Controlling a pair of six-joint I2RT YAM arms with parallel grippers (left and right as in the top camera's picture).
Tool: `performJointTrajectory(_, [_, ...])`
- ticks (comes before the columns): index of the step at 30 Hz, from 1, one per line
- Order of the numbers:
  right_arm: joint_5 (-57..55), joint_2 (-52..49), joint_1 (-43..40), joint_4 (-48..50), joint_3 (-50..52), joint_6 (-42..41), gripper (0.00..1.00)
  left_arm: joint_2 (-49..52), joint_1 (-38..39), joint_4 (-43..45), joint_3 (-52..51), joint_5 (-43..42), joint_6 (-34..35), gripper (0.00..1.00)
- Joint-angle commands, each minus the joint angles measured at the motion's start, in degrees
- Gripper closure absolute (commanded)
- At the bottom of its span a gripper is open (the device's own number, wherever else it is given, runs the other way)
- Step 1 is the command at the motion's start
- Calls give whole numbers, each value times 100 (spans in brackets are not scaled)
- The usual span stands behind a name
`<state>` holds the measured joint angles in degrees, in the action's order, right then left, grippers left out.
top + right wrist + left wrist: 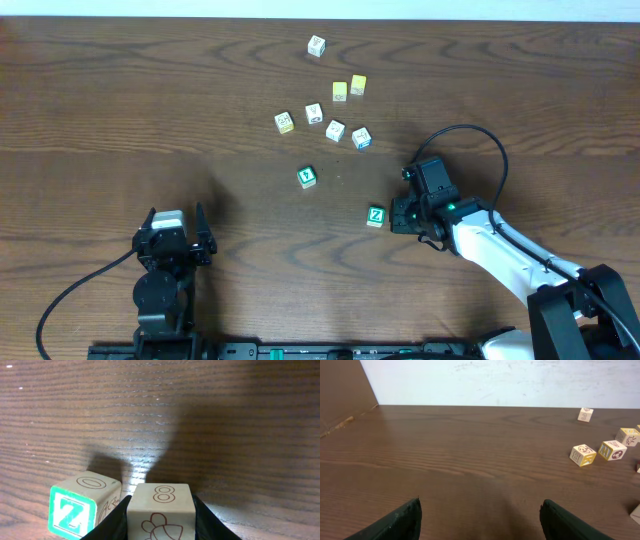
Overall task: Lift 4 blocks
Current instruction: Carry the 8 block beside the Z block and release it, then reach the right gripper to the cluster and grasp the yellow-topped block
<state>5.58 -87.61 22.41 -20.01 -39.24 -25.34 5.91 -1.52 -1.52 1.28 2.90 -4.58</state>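
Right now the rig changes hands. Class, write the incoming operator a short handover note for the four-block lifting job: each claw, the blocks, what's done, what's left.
Left claw: open, empty, near the front edge of the table.
Right claw: opening around the white 8 block, beside the green Z block; lifted or not, cannot tell.
Other green block and blue-print block: loose on the table, clear of both claws.
Done: one block gripped. Left: apparently the other three.
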Motion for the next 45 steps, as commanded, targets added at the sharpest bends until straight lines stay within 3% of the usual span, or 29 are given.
performJointTrajectory(1, [31, -15, -20, -70, -7, 33, 67, 4, -39, -214, -105, 50, -52, 24])
performJointTrajectory(7, [26, -15, -20, -192, -7, 35, 66, 4, -39, -212, -105, 50, -52, 24])
performJointTrajectory(14, [-17, -15, -20, -24, -7, 101, 51, 4, -39, -214, -105, 50, -52, 24])
performJointTrajectory(21, [-280, -15, -20, 83, -7, 96, 49, 4, -39, -214, -105, 50, -52, 24])
performJointTrajectory(28, [-426, -15, -26, 350, -7, 57, 48, 4, -39, -214, -105, 50, -52, 24])
performJointTrajectory(38, [-481, -15, -48, 619, -208, 380, 58, 4, -39, -214, -105, 50, -52, 24])
performJointTrajectory(41, [-337, -15, -46, 450, -588, 1069, 41, 4, -39, -214, -105, 50, -52, 24])
performJointTrajectory(45, [-382, -55, -46, 59, -1261, 1408, 33, 4, -39, -214, -105, 50, -52, 24])
